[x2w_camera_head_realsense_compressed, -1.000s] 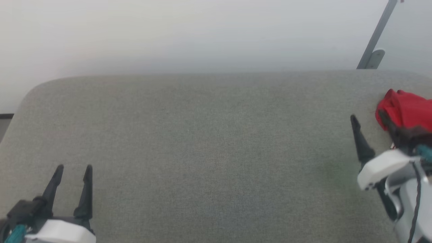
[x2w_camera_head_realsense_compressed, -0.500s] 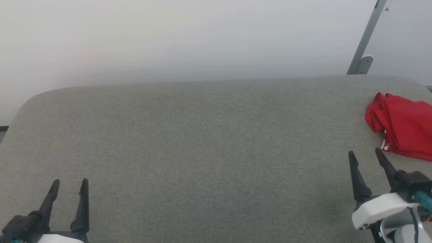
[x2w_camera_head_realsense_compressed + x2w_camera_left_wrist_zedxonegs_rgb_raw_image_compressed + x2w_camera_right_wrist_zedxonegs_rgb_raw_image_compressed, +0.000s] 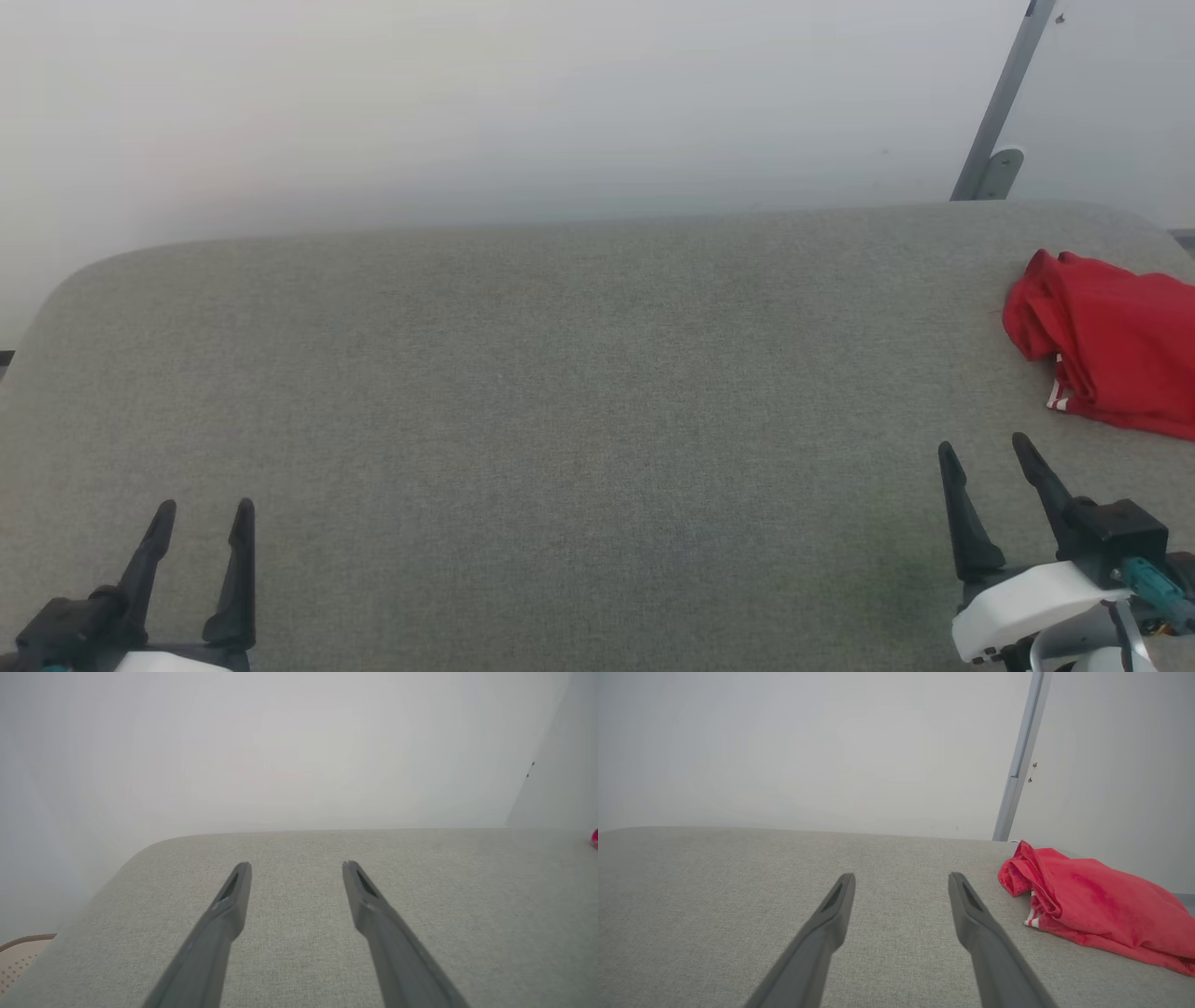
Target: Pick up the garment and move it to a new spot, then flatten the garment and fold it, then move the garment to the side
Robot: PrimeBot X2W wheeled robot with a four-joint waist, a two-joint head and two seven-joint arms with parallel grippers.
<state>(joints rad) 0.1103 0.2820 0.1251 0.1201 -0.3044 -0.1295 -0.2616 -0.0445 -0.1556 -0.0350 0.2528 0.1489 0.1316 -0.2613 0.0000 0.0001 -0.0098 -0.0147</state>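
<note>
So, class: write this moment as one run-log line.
garment: bunched, far right of table | left gripper: open, empty | right gripper: open, empty, near garment

The garment (image 3: 1111, 355) is bright red with white-and-red striped trim (image 3: 1058, 397), the tabletop (image 3: 560, 420) a speckled grey-green weave, the wall (image 3: 467, 112) pale grey-white, the post (image 3: 1004, 93) grey, and the left gripper (image 3: 205, 505) and right gripper (image 3: 983, 442) black-fingered with white casings.

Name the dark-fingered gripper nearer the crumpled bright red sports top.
The right gripper, just short of the red sports top at the right end of the grey padded surface; the left gripper is at the opposite end.
</note>
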